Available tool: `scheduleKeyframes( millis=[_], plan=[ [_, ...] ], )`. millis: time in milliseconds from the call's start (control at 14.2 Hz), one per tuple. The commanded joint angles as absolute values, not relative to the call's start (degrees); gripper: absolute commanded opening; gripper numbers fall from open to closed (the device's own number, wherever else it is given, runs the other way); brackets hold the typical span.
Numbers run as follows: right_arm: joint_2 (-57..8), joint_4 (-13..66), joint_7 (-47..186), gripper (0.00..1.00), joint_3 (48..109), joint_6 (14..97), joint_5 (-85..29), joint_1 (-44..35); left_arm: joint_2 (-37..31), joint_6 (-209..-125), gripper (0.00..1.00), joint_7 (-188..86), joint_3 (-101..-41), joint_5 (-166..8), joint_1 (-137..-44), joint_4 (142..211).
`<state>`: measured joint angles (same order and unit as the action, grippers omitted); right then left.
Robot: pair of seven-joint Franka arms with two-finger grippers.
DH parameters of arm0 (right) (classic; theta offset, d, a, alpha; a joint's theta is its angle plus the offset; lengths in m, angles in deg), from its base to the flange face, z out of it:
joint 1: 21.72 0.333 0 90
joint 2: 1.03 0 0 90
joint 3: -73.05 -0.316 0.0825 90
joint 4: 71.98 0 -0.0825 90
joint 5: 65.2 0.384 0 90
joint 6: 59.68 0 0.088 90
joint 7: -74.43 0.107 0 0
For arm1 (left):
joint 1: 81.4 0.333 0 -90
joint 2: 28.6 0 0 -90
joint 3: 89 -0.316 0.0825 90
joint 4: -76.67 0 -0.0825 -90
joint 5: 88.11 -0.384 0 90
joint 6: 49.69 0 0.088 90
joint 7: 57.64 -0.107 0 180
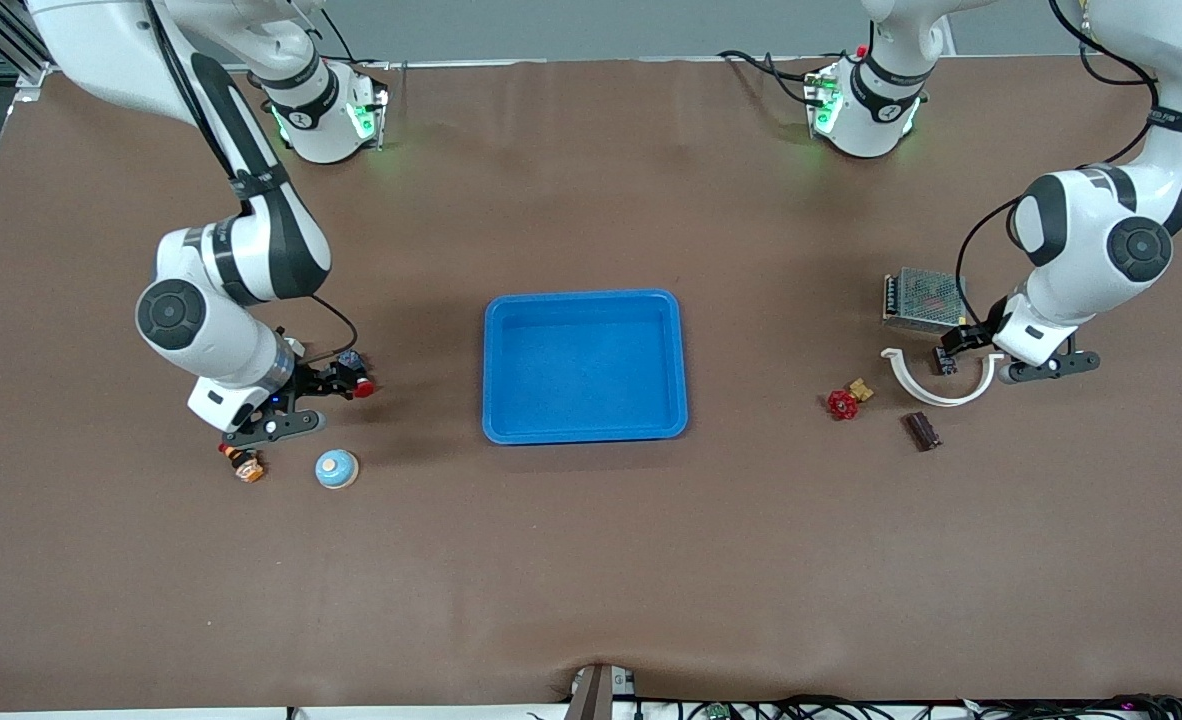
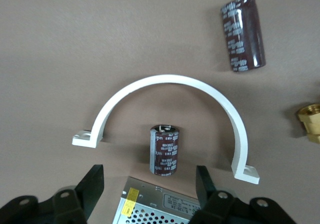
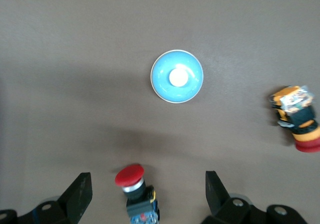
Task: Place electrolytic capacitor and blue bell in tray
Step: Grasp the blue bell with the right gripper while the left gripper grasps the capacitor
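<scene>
The bright-blue tray (image 1: pixel 511 366) lies empty at the table's middle. A blue bell (image 1: pixel 336 468) with a white knob sits toward the right arm's end; it also shows in the right wrist view (image 3: pixel 177 76). My right gripper (image 1: pixel 343 380) (image 3: pixel 147 194) is open and empty, over a red push button (image 3: pixel 135 189). A dark electrolytic capacitor (image 2: pixel 165 150) (image 1: pixel 944 361) lies inside a white half-ring clamp (image 2: pixel 170 83) (image 1: pixel 936 395). A second capacitor (image 2: pixel 243 35) (image 1: pixel 921 430) lies nearer the front camera. My left gripper (image 1: pixel 957 345) (image 2: pixel 148 184) is open and empty, over the first capacitor and a power supply's edge.
A metal mesh power supply (image 1: pixel 923 298) (image 2: pixel 165 206) sits beside the clamp. A red valve with a brass fitting (image 1: pixel 846 401) lies between clamp and tray. An orange and red button (image 1: pixel 243 463) (image 3: pixel 297 119) lies beside the bell. The red push button (image 1: pixel 361 388) is farther from the front camera than the bell.
</scene>
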<state>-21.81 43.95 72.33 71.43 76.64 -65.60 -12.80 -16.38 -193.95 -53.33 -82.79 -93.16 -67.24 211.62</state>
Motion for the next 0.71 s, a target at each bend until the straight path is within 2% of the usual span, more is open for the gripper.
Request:
scheduleKeyframes(
  millis=[0, 353, 494, 564, 635],
  plan=[
    [-23.8, 44.6, 71.8, 1.00, 71.7, 81.3, -65.8, -12.6, -14.4, -194.4, 0.81, -53.2, -82.5, -94.1, -67.4, 210.9],
    [-30.4, 37.6, 71.5, 1.00, 71.7, 83.1, -66.7, -12.6, -9.3, -198.7, 0.70, -53.1, -82.5, -94.1, -67.3, 210.3],
    [-33.7, 34.4, 71.4, 1.00, 71.7, 83.1, -66.8, -12.9, -7.8, -199.5, 0.63, -53.1, -82.5, -94.1, -67.3, 209.7],
    [-35.5, 32.9, 71.1, 1.00, 71.7, 83.3, -66.8, -13.1, -7.6, -199.5, 0.56, -53.1, -82.5, -94.1, -67.3, 209.6],
    [-37.0, 31.3, 69.4, 1.00, 71.7, 83.6, -66.7, -13.4, -7.6, -199.5, 0.41, -53.1, -82.5, -94.1, -67.3, 209.6]
  ],
)
